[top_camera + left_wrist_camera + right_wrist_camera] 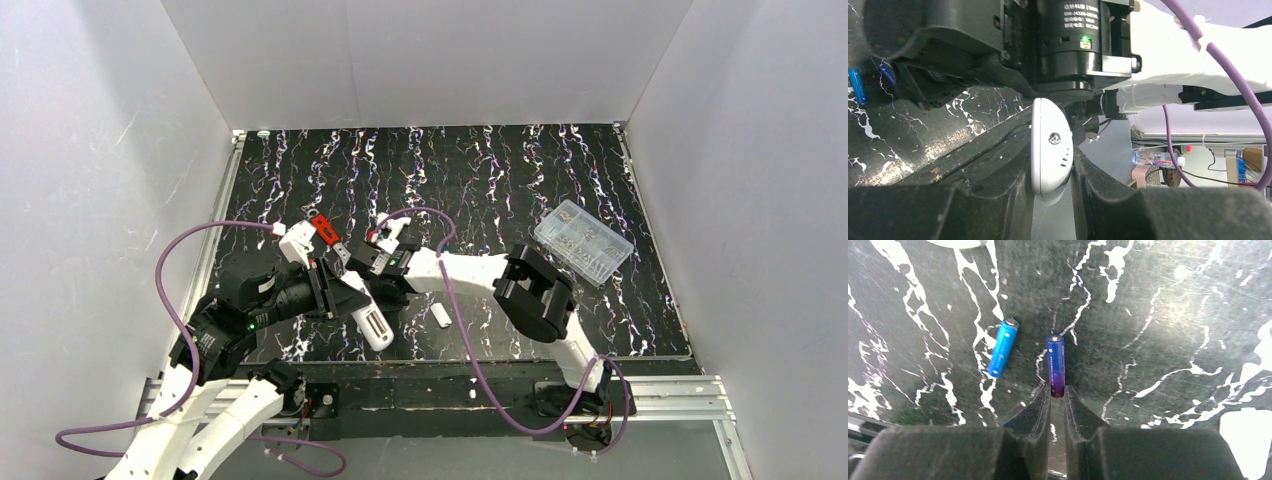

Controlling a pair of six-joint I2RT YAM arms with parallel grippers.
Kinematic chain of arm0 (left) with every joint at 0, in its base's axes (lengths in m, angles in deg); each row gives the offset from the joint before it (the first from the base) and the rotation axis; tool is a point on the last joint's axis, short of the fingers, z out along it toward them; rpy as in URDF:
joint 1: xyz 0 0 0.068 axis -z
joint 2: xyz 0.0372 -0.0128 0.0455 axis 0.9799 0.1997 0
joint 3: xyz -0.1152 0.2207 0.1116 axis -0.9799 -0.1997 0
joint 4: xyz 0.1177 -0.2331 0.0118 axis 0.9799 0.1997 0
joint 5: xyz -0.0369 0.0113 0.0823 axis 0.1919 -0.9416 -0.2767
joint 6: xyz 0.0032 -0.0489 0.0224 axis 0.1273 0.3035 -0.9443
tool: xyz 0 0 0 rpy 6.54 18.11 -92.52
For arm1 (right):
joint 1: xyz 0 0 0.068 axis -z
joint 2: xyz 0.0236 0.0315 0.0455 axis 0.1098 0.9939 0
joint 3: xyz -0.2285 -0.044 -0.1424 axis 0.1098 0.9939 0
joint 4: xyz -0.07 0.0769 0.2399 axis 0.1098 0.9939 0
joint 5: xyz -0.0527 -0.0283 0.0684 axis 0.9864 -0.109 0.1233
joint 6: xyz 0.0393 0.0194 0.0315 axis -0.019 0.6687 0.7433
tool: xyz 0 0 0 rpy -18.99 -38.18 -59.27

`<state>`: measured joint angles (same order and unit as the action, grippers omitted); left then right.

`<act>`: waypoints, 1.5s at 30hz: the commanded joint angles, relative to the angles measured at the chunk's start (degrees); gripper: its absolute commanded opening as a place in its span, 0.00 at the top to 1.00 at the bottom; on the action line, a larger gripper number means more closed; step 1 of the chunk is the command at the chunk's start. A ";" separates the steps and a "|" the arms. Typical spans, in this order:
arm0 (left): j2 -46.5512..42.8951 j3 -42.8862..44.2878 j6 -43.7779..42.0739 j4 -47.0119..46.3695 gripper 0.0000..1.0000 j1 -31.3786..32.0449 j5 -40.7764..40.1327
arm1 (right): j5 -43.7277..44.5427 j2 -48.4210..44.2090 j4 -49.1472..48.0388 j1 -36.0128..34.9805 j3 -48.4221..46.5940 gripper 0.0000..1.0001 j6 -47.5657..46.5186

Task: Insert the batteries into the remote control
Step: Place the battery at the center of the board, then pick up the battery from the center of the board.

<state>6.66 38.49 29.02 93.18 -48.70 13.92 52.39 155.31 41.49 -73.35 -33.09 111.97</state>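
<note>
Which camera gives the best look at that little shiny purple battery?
The right wrist view: the shiny purple cylindrical battery lies full-length, close up, its near end between the right tool's tips. The left wrist view shows only a tiny, partly hidden bit at upper left; in the top view the arms hide it.

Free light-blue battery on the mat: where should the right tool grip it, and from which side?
Mid-body of the light-blue battery, from straight above, closing across its width. It lies flat and slightly tilted with both long sides bare. The gap to the purple battery beside it likely leaves room for the tool on that side.
</note>
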 commanded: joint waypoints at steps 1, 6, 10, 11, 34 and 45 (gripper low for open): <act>0.31 1.65 -0.72 0.22 1.00 -0.25 0.98 | 3.69 -7.99 -6.13 -0.10 6.67 0.90 -7.60; 0.66 1.41 -0.64 -0.26 1.00 -0.25 1.21 | 4.60 -13.12 -10.79 0.71 12.40 0.92 -15.46; 0.91 1.09 -0.30 -0.78 1.00 -0.25 1.40 | 5.80 -12.12 -7.92 1.70 11.52 0.93 -20.00; 0.93 1.19 -0.24 -0.66 1.00 -0.25 1.46 | 6.22 -11.93 -7.43 1.95 11.59 0.93 -20.91; 0.99 1.11 -0.88 0.23 1.00 -0.25 1.06 | 3.76 -5.09 -0.65 4.67 9.76 0.61 -24.13; 1.30 1.63 -1.28 0.63 1.00 -0.25 0.98 | 2.72 -3.23 -3.25 5.06 7.91 0.64 -25.36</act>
<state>7.58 38.49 28.74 93.58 -48.70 13.87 55.84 149.54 39.52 -68.52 -23.86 86.71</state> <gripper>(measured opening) 0.260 0.377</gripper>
